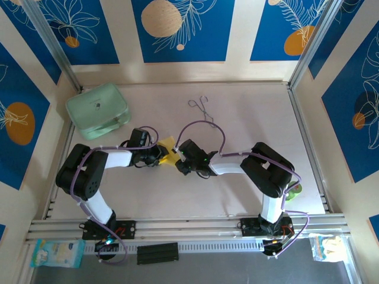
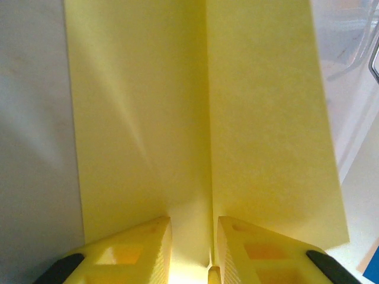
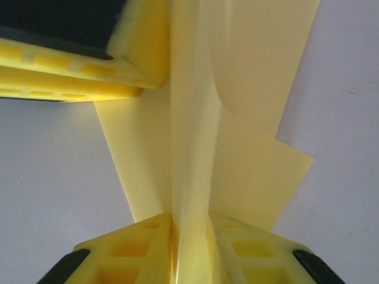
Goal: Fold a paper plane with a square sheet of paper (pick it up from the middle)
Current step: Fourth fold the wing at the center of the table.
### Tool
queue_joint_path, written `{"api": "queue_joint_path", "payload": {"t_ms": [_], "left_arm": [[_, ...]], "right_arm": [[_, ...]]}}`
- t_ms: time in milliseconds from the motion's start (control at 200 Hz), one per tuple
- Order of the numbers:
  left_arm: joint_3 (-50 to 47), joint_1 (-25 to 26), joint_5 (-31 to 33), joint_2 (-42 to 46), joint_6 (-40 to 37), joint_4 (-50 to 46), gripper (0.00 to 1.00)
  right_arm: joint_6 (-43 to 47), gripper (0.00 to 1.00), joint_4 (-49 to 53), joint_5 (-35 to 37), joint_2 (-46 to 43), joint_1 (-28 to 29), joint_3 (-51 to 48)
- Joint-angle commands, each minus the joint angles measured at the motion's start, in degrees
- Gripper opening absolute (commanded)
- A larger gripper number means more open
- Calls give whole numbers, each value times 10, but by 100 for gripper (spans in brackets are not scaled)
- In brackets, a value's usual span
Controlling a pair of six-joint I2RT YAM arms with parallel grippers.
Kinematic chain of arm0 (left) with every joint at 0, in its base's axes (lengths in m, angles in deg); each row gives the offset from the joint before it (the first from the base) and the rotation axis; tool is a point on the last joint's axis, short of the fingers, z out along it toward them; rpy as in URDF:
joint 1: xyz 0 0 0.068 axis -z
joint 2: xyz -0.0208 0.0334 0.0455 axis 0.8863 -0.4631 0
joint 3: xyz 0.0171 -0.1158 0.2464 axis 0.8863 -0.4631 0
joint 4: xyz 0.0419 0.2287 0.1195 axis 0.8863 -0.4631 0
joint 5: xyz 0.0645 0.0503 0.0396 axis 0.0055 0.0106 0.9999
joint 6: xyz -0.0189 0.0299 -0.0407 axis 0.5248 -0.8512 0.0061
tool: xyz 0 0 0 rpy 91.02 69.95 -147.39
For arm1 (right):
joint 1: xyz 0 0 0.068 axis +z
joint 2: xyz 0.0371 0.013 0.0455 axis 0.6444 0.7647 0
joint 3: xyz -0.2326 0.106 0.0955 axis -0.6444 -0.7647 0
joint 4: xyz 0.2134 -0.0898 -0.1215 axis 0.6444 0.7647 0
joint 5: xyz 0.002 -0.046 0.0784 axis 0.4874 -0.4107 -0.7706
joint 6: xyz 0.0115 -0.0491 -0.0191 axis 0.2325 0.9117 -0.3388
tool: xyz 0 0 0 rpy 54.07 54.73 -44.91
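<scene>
Sheet of paper (image 1: 168, 146), one, folded; left gripper (image 2: 192, 251), right gripper (image 3: 190, 248) both part open around its fold.

I am looking at two arms built of white tube links and bulky black joint housings. Lilac cables are looping along the left arm (image 1: 89, 177) and right arm (image 1: 266, 171) down to black bases showing orange details. On both wrist views I am seeing yellow fingers (image 2: 136, 251) with recessed pockets and black corner pads.
</scene>
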Motion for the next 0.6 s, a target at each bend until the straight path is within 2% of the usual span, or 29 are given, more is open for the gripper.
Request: {"api": "queue_joint_path", "payload": {"t_ms": [0,340,595], "left_arm": [[4,5,-5,-8,-3,-18,28],[4,5,-5,-4,-4,-19,28],[3,5,-8,-2,-3,-17,28]], "right_arm": [[-4,25,16,29,-13,7,20],[12,28,24,72,-4,25,31],[19,26,21,96,8,31,37]]}}
